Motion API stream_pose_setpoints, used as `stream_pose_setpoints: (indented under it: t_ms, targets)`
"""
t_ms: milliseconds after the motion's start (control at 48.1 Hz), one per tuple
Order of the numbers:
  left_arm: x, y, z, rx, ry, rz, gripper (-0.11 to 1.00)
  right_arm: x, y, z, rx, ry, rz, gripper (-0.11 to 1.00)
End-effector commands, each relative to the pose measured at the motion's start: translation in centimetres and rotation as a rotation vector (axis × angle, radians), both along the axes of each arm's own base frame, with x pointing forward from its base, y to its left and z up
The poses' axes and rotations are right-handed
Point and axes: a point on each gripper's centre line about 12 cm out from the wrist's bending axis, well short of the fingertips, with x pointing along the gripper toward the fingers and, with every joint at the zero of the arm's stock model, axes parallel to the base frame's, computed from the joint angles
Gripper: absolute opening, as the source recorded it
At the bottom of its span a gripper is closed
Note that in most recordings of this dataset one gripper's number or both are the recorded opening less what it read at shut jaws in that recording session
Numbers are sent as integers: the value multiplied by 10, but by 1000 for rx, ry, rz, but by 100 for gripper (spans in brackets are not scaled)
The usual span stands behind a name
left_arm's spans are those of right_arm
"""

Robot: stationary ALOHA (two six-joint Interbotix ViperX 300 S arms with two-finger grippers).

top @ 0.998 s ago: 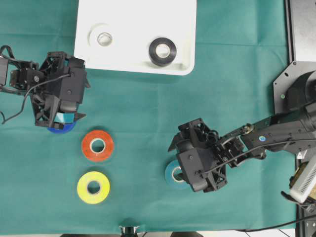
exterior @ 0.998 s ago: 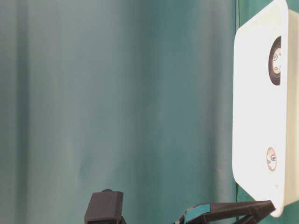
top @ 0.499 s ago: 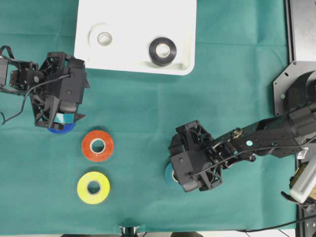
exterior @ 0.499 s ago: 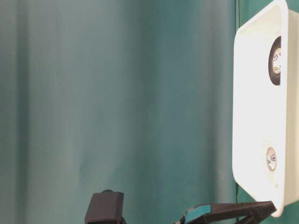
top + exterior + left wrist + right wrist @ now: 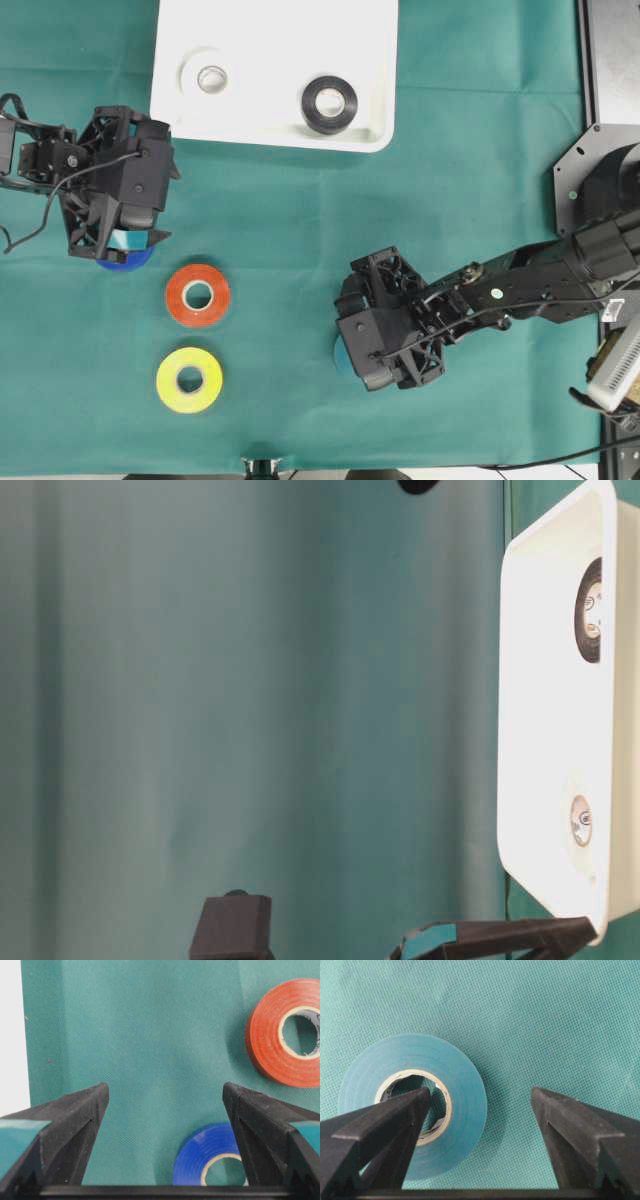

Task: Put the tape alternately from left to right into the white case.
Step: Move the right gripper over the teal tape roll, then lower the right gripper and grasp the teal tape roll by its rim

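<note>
- The white case lies at the upper middle of the overhead view, and two rolls are already inside it: the white roll in its left part and the black roll in its right part, well apart from each other.
- I judge that about one third of the task is done, because four rolls are outside the case on the green cloth.
- The red roll and the yellow roll lie flat at the lower left of the overhead view, near each other but not touching.
- The blue roll is mostly hidden under the left gripper in the overhead view; the left wrist view shows it at the bottom, near the right-hand finger, with the jaws spread wide and nothing between them.
- The teal roll lies flat at the lower middle of the overhead view, under the right gripper.
- In the right wrist view the jaws are spread wide and nothing is grasped yet; one finger stands over the core hole of the teal roll and the other over bare cloth beside the roll.
- Since the case holds one roll on each side, I think the teal roll is the one in hand now, and the blue, red and yellow rolls are left for later.
</note>
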Motion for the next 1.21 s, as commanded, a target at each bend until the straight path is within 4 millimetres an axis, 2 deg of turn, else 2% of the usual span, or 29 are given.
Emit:
stream_pose_setpoints:
  t_ms: [0, 42, 125, 312, 416, 874, 1186]
  targets:
    - [2, -2, 7, -5, -27, -1, 96, 6, 5, 11, 18, -35, 6, 83]
    - [2, -2, 7, -4, -27, -2, 96, 7, 5, 12, 20, -38, 4, 81]
    - [2, -2, 7, -4, -29, -2, 96, 8, 6, 13, 22, -43, 6, 69]
    - [2, -2, 7, -4, -38, -2, 96, 10, 7, 16, 27, -51, 5, 20]
    - [2, -2, 6, -3, -37, -3, 96, 10, 7, 19, 29, -57, 6, 2]
    - [2, -2, 6, -4, -35, -2, 96, 10, 7, 20, 31, -61, 6, 0]
    - [2, -2, 6, -5, -37, -3, 96, 14, 9, 47, 64, -129, 5, 0]
